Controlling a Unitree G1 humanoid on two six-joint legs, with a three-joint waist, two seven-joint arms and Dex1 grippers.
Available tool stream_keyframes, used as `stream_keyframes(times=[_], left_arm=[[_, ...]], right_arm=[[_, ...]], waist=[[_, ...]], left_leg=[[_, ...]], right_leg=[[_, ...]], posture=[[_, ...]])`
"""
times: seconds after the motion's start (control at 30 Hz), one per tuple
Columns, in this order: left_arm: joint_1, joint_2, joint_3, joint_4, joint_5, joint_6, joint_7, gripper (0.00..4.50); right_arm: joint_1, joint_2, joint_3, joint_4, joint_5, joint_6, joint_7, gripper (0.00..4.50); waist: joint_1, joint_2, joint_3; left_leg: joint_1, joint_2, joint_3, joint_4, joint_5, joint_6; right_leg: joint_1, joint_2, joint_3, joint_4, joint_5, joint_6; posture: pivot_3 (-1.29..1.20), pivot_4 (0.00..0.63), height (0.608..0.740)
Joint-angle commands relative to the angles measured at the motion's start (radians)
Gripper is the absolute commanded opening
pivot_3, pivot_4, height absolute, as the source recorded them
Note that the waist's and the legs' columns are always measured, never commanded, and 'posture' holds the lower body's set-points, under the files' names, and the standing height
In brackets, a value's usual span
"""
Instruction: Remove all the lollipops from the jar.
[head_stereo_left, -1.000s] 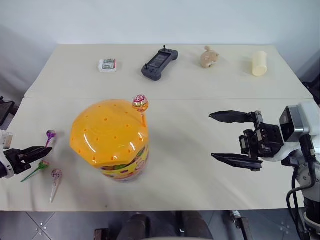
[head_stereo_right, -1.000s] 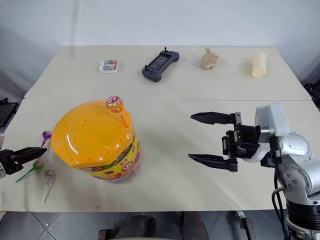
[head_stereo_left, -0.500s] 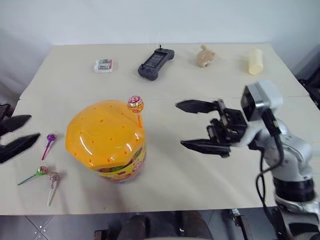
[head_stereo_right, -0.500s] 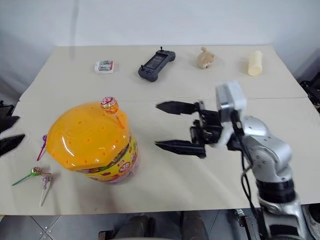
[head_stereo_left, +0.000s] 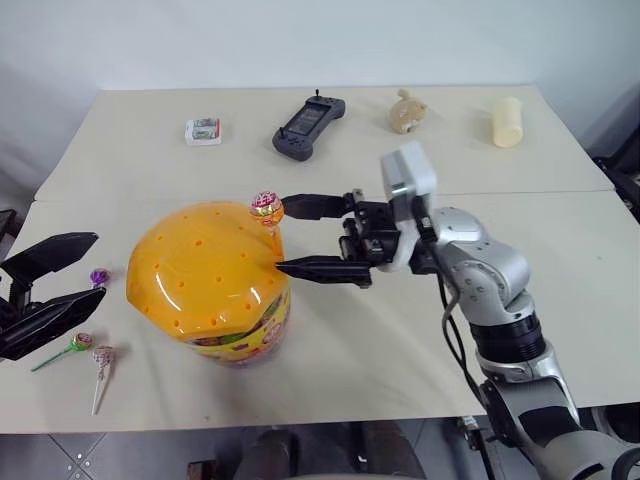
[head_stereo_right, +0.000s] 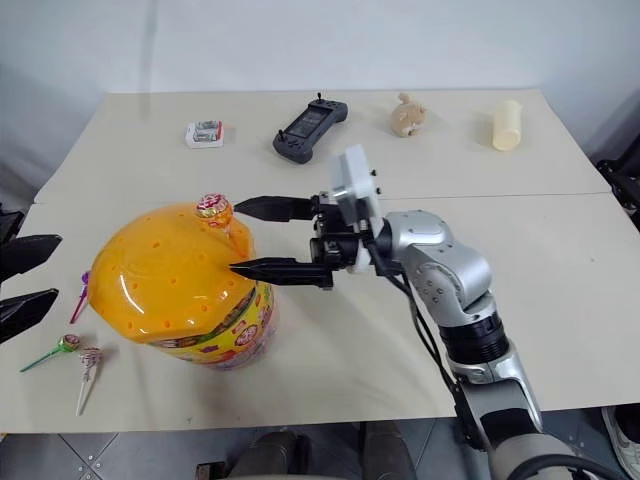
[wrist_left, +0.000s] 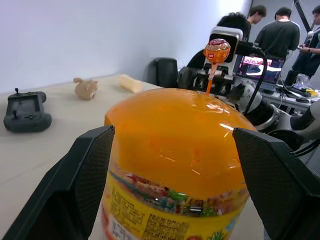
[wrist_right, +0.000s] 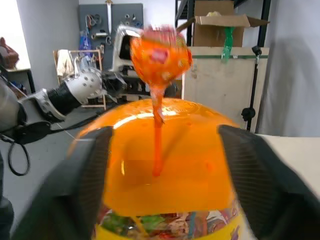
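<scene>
Bright even light, soft shadows, glare on jar (wrist_left: 175, 145) lid, blurred lollipop (wrist_right: 160, 57) close up

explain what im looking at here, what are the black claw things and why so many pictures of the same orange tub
It is a two-armed robot at a table. The black claws are its pincers. The right pincer is open, its fingers on either side of an orange lollipop that stands in the lid of the jar. The left pincer is open and holds nothing.

Two pictures come from cameras on the robot's head, looking down over the table. The other two come from a camera on each wrist, looking along that pincer's fingers, so the jar looks huge there.

Three more lollipops lie on the table left of the jar: a purple one, a green one and a white one. Along the far edge are a small packet, a game controller, a little toy animal and a pale yellow cylinder. People stand in the background of the left wrist picture.
</scene>
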Motion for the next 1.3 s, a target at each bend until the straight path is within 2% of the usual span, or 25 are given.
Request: stream_keyframes(times=[0.03,0.23,0.27,0.37,0.47,0.57,0.63,0.77,0.83,0.9,1.1,1.2,1.23,1.3], left_arm=[[0.022,-0.013,0.034,-0.020,-0.019,-0.016,0.005,4.03],[0.036,-0.016,0.054,-0.001,-0.013,-0.041,-0.011,4.03],[0.037,-0.005,0.055,0.008,-0.018,-0.031,-0.016,4.03],[0.026,0.015,0.046,0.023,-0.022,-0.024,-0.023,4.03],[0.008,0.019,0.025,0.013,-0.022,-0.029,-0.024,4.03],[-0.017,0.029,0.007,-0.009,-0.026,-0.029,-0.016,4.03],[-0.022,0.040,0.003,-0.011,-0.012,-0.032,-0.029,4.03],[-0.013,0.073,-0.012,-0.006,0.016,-0.036,-0.080,4.03],[-0.013,0.096,-0.016,0.012,0.015,-0.029,-0.113,4.03],[-0.008,0.117,-0.023,0.022,0.033,-0.037,-0.162,4.03],[-0.010,0.126,-0.015,0.025,0.044,-0.052,-0.219,4.03],[-0.006,0.112,-0.014,0.019,0.052,-0.065,-0.222,4.03],[-0.007,0.108,-0.014,0.015,0.050,-0.067,-0.218,4.03],[-0.017,0.100,-0.016,0.009,0.048,-0.076,-0.209,4.03]], right_arm=[[-0.025,0.021,-0.006,0.001,-0.018,-0.022,0.004,2.27],[-0.026,0.052,-0.047,0.013,0.014,-0.034,0.044,0.25],[-0.023,0.064,-0.068,0.012,0.050,-0.043,0.073,0.10],[-0.025,0.096,-0.159,0.000,0.184,-0.013,0.076,0.10],[-0.048,0.070,-0.222,-0.013,0.228,0.020,0.033,0.10],[-0.052,-0.075,-0.345,0.007,0.222,0.066,-0.046,0.10],[-0.025,-0.206,-0.380,0.039,0.172,0.104,-0.066,0.10],[0.123,-0.491,-0.426,0.117,-0.012,0.120,-0.099,0.10],[0.206,-0.575,-0.460,0.145,-0.071,0.170,-0.179,0.10],[0.311,-0.635,-0.456,0.139,-0.139,0.159,-0.197,0.10],[0.536,-0.686,-0.411,0.190,-0.353,0.083,-0.282,0.10],[0.584,-0.674,-0.421,0.227,-0.381,0.053,-0.283,0.10],[0.600,-0.673,-0.424,0.233,-0.379,0.048,-0.269,0.53],[0.634,-0.670,-0.437,0.237,-0.362,0.027,-0.224,1.08]], waist=[[0.000,0.000,0.000],[0.000,0.000,0.000],[0.000,0.000,0.000],[0.000,0.000,0.000],[0.001,0.000,0.000],[0.007,0.001,0.000],[0.010,0.001,0.000],[0.013,0.000,0.000],[0.017,0.001,0.000],[0.016,0.002,0.000],[0.005,0.004,0.000],[0.004,0.005,0.000],[0.004,0.006,0.000],[0.005,0.006,0.000]], left_leg=[[0.000,0.000,0.000,0.000,0.000,0.000],[0.000,0.000,0.000,0.000,0.000,0.000],[0.000,0.000,0.000,0.000,0.000,0.000],[0.000,0.000,0.000,0.000,0.000,0.000],[0.000,0.000,0.000,0.000,0.000,0.000],[0.000,-0.001,0.000,0.000,0.000,0.000],[-0.001,-0.001,0.000,0.001,0.000,0.001],[-0.002,-0.001,0.000,-0.001,-0.001,0.002],[-0.004,-0.001,0.001,-0.001,-0.002,0.003],[-0.007,-0.001,0.001,0.001,-0.001,0.002],[-0.005,0.000,0.003,0.002,0.000,0.001],[-0.005,0.000,0.003,0.002,0.001,0.000],[-0.005,0.000,0.003,0.002,0.001,0.000],[-0.005,0.000,0.003,0.002,0.001,0.000]], right_leg=[[0.000,0.000,0.000,0.000,0.000,0.000],[0.000,0.000,0.000,0.000,0.000,0.000],[0.000,0.000,0.000,0.000,0.000,0.000],[0.000,0.000,0.000,0.000,0.000,0.000],[0.000,0.000,0.000,0.000,0.000,0.000],[0.000,-0.001,0.000,0.000,0.000,0.000],[0.000,-0.001,0.000,-0.001,0.000,0.000],[0.000,-0.001,0.000,-0.004,0.000,0.000],[-0.002,-0.001,0.000,-0.004,0.000,0.000],[-0.004,-0.001,0.000,-0.004,0.000,0.000],[-0.003,-0.001,0.001,-0.004,0.000,0.000],[-0.003,-0.001,0.001,-0.004,0.000,0.000],[-0.003,-0.001,0.001,-0.004,0.000,0.000],[-0.003,-0.001,0.001,-0.004,0.000,0.000]], posture=[[0.00,0.150,0.740],[0.00,0.150,0.740],[0.00,0.150,0.740],[0.00,0.150,0.740],[0.00,0.150,0.740],[0.00,0.150,0.740],[0.00,0.150,0.740],[0.00,0.150,0.740],[0.00,0.150,0.740],[0.00,0.150,0.740],[0.00,0.150,0.740],[0.00,0.150,0.740],[0.00,0.150,0.740],[0.00,0.150,0.740]])
